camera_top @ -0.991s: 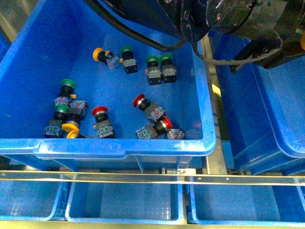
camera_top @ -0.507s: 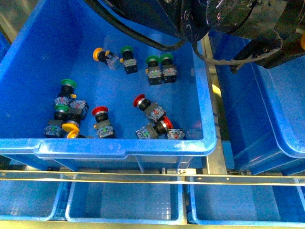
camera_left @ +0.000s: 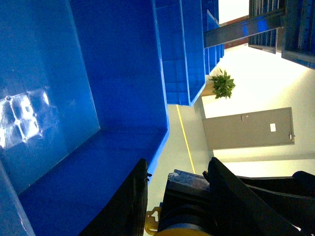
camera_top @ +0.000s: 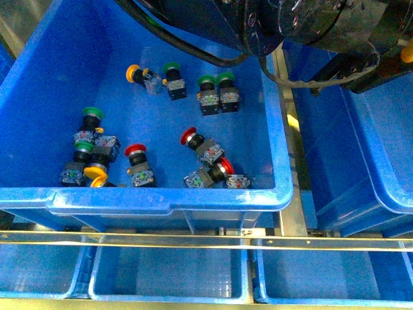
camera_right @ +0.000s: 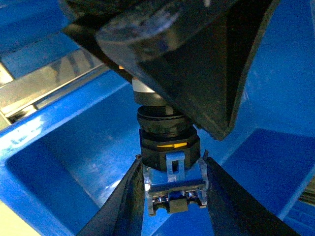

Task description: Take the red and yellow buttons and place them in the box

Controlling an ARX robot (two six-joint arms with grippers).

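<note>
Directly under both grippers the box [camera_top: 377, 168] is showing no buttons in its visible part, while the left gripper [camera_left: 179, 169] is clamping a yellow button [camera_left: 184, 196], the right gripper [camera_right: 171, 157] is pinching a switch [camera_right: 170, 132] by its contact block (possibly the same one), and three red buttons [camera_top: 135, 152] plus three more yellow buttons [camera_top: 132, 72] are waiting in the source bin [camera_top: 161, 197] off to their left.

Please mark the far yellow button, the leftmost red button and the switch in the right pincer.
far yellow button [camera_top: 132, 72], front view, cap.
leftmost red button [camera_top: 135, 152], front view, cap.
switch [camera_right: 155, 150], right wrist view, black body.
</note>
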